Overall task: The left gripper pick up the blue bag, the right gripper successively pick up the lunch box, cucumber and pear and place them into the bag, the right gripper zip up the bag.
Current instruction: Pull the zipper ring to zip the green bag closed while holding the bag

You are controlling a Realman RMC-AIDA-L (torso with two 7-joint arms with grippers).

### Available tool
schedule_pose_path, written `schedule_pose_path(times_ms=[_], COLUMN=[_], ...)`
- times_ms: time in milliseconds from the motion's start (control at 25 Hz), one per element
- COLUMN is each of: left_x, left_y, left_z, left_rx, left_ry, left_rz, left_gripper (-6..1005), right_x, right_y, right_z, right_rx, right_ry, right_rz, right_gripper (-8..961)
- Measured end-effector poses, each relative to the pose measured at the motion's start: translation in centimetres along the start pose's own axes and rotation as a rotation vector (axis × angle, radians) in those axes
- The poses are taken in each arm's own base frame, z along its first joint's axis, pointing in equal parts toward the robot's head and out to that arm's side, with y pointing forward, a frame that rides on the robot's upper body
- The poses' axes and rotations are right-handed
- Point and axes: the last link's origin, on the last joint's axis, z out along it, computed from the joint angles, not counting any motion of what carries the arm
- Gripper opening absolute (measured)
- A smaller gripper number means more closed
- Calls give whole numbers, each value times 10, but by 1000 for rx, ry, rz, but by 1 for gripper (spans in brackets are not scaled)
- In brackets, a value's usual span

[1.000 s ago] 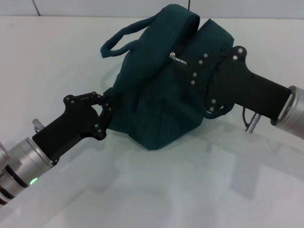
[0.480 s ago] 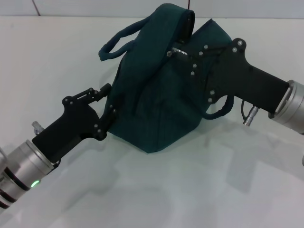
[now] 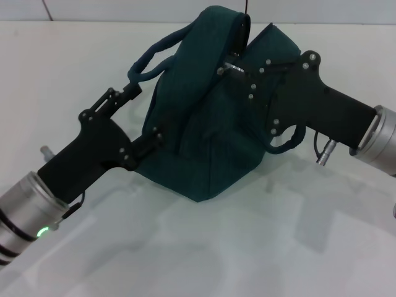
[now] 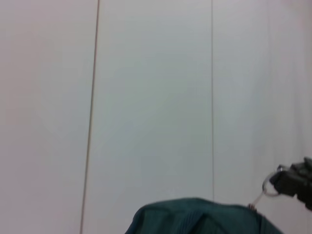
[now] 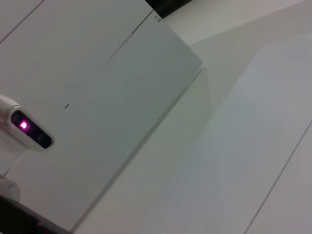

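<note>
The blue bag (image 3: 204,136) stands in the middle of the white table, bulging, its loop handle (image 3: 151,52) hanging to the left. My left gripper (image 3: 140,116) is open at the bag's left side, one finger up by the handle and the other against the fabric. At the bag's top my right gripper (image 3: 236,65) is shut on the metal zipper pull (image 3: 230,64). The left wrist view shows the bag's top (image 4: 195,217) and the ring pull (image 4: 267,186) pinched in the right gripper (image 4: 292,178). The lunch box, cucumber and pear are out of view.
The white table (image 3: 216,247) spreads around the bag, with a pale wall behind it. The right wrist view shows only white panels and a small white device with a pink light (image 5: 27,127).
My left gripper's fingers have spread apart and let go of the bag's left corner. The right gripper shifted slightly left along the bag's top, and the bag leaned with it.
</note>
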Motion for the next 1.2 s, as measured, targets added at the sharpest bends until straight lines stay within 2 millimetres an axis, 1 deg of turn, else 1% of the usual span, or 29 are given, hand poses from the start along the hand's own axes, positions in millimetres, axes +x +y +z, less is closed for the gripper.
schedule_pose_path(times_ms=[240, 440, 880, 960, 1200], left_x=[-1, 0, 1, 1, 1], left_y=[0, 0, -1, -1, -3], left_z=[17, 21, 23, 23, 21], left_rx=[-30, -41, -39, -38, -33], left_ry=[-6, -2, 1, 0, -3], left_rz=[-20, -20, -15, -11, 2], left_gripper=[786, 885, 886, 735, 504], right_x=[-1, 0, 1, 0, 0], right_y=[1, 1, 1, 1, 1], right_z=[-1, -1, -3, -3, -2], right_rx=[-3, 1, 4, 4, 1], right_ry=[-5, -2, 3, 2, 1], right_rz=[0, 0, -25, -25, -25], right_gripper=[16, 16, 16, 16, 16])
